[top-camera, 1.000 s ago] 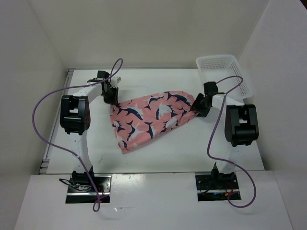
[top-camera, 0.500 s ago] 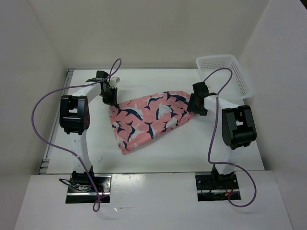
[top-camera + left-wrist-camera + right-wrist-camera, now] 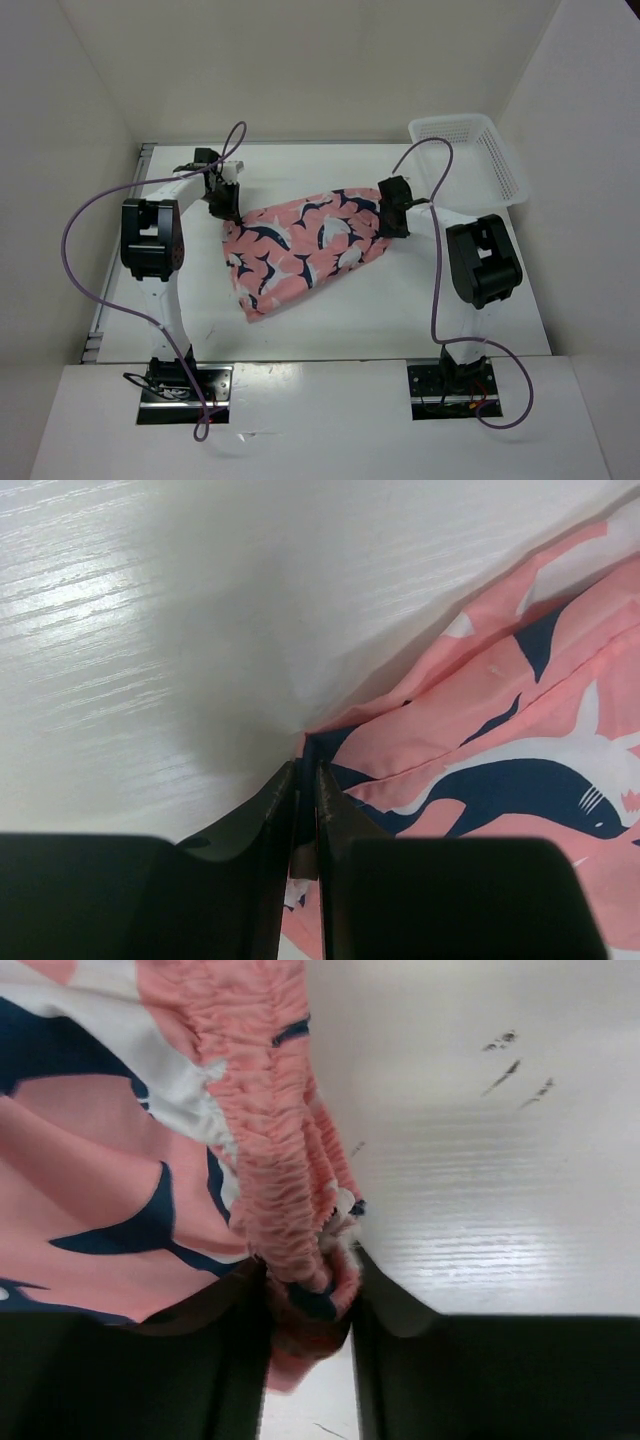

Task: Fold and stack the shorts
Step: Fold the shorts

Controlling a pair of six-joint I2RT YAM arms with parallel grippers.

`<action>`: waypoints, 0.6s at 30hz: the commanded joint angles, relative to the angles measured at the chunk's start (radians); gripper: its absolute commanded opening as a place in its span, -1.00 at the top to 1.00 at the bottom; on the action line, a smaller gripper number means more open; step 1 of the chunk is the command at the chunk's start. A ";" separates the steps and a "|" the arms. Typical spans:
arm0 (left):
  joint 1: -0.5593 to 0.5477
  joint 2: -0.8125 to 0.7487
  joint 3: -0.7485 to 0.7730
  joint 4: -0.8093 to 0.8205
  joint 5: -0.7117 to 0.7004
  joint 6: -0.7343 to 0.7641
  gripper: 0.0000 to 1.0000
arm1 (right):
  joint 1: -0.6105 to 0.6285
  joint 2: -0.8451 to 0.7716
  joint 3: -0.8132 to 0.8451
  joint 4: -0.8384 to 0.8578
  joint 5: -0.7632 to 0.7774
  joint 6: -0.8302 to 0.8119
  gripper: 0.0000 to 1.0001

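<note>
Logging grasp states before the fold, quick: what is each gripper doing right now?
Left gripper: closed, pinching a navy-edged corner of the shorts.
Right gripper: closed on the shorts' gathered waistband.

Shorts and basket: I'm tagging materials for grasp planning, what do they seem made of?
Shorts: thin, matte printed fabric, possibly a light cotton or synthetic. It creases softly, and the waistband is gathered like elastic. Basket: white moulded plastic by the look of it, judging by its rigid open mesh walls.
</note>
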 commanded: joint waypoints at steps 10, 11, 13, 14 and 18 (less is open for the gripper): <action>0.048 -0.031 -0.003 -0.045 0.002 0.006 0.53 | 0.009 -0.047 0.025 0.118 0.093 -0.208 1.00; 0.058 -0.040 0.014 -0.045 0.002 0.006 0.48 | 0.009 -0.060 0.025 0.129 0.093 -0.242 1.00; 0.071 -0.049 0.032 -0.054 0.002 0.006 0.26 | 0.009 -0.098 0.034 0.147 0.107 -0.313 1.00; 0.081 -0.072 0.043 -0.065 0.002 0.006 0.20 | 0.009 -0.112 0.034 0.147 0.116 -0.325 1.00; 0.103 -0.156 0.059 -0.086 0.012 0.006 0.18 | 0.009 -0.188 0.014 0.147 0.088 -0.365 1.00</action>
